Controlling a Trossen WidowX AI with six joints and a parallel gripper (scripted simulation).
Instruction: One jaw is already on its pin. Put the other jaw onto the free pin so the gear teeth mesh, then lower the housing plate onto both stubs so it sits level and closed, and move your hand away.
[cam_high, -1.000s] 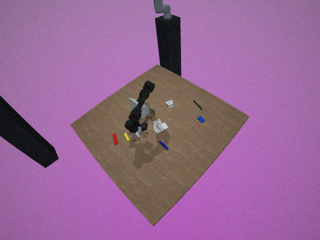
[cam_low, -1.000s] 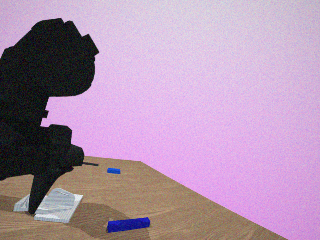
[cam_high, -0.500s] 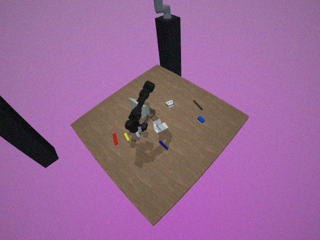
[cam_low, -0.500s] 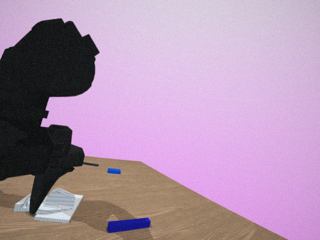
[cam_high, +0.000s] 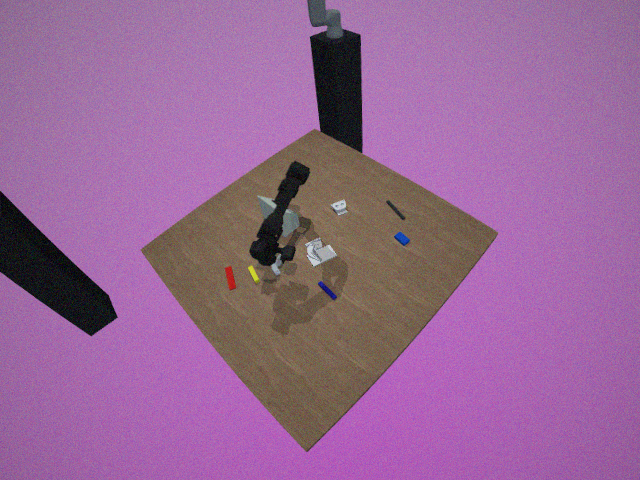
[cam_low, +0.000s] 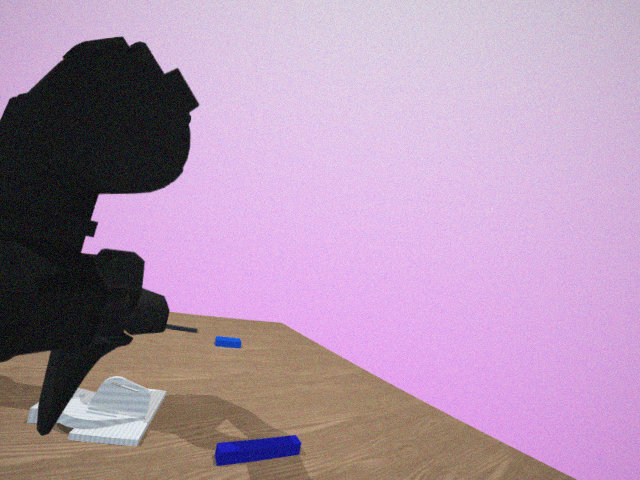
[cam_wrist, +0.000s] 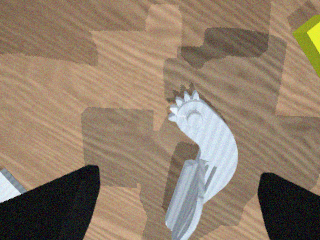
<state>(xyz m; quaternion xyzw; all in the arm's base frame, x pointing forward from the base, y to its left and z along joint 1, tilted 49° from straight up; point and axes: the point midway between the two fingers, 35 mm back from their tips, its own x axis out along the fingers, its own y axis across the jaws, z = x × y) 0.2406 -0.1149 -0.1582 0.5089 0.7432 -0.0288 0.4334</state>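
The loose jaw (cam_wrist: 217, 145) (cam_high: 276, 269) is pale grey and curved, with gear teeth around a round hub at one end and a raised pad at the other. It lies on the table. My gripper (cam_wrist: 179, 180) is open, its black fingertips on either side of the jaw's pad end, touching neither side in the wrist view. The white base (cam_low: 103, 438) (cam_high: 326, 253) (cam_wrist: 7, 190) carries the fitted jaw (cam_low: 119, 398) (cam_high: 312, 250). The free pin cannot be made out. A small white piece with two dark holes, apparently the housing plate (cam_high: 339, 207), stands apart behind the base.
A yellow block (cam_high: 253, 274) (cam_wrist: 314, 42) lies close to the loose jaw, with a red block (cam_high: 230, 277) beyond. A navy bar (cam_high: 327, 290) (cam_low: 257, 450), a blue block (cam_high: 401, 238) (cam_low: 227, 342), a dark rod (cam_high: 395, 209) (cam_low: 181, 328) and a grey-green wedge (cam_high: 290, 222) are also on the table.
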